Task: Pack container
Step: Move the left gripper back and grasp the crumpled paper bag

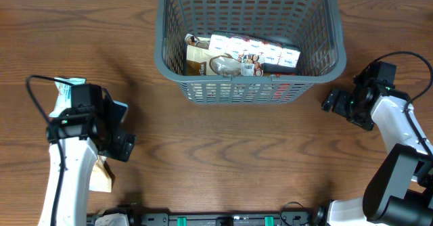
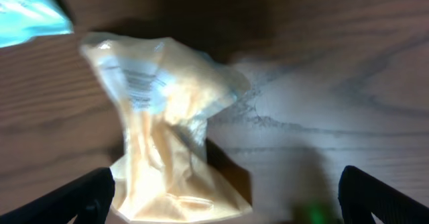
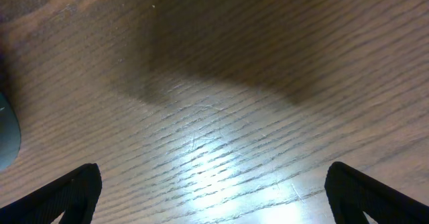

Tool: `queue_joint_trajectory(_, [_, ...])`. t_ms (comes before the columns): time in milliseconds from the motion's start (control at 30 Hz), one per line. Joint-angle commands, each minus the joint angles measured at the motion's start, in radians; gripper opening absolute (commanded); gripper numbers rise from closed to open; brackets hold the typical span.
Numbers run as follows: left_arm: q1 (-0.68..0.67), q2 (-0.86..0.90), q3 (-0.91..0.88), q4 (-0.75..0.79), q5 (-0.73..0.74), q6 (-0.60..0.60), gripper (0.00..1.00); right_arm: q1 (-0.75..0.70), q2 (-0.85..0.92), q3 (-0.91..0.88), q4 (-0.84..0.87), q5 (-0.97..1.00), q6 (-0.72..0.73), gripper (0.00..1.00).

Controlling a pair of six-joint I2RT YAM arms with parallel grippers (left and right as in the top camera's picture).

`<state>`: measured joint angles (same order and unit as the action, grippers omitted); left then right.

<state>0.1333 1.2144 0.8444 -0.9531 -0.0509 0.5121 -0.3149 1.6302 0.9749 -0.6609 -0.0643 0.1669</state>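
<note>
The dark grey lattice container (image 1: 318,63) stands at the back centre and holds several snack packets (image 1: 252,53). My left gripper (image 1: 115,141) is open over the table's left side; the left wrist view shows its fingers (image 2: 224,200) spread wide above a crumpled tan packet (image 2: 161,130), which also peeks out under the arm (image 1: 103,177). A light blue packet (image 1: 66,91) lies beside it, also seen in the left wrist view (image 2: 27,9). My right gripper (image 1: 331,103) is open and empty to the right of the container, over bare wood (image 3: 214,150).
The wooden table (image 1: 230,158) runs to a front edge where a black rail (image 1: 216,219) sits. The container's grey corner (image 3: 7,133) shows at the left edge of the right wrist view.
</note>
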Motion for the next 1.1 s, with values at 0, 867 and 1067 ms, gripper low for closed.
queue_joint_trajectory(0, [0.034, 0.047, -0.023, 0.035, 0.006, 0.064, 0.99, 0.009, 0.002, 0.001, 0.000, -0.004, -0.015, 0.99])
queue_joint_trajectory(867, [0.331, 0.294, -0.023, 0.234, 0.100, 0.236, 0.99, 0.009, 0.002, 0.001, 0.000, -0.003, -0.015, 0.99])
queue_joint_trajectory(1067, [0.331, 0.358, -0.023, 0.285, 0.111, 0.236, 0.99, 0.009, 0.002, 0.001, 0.004, -0.003, -0.015, 0.99])
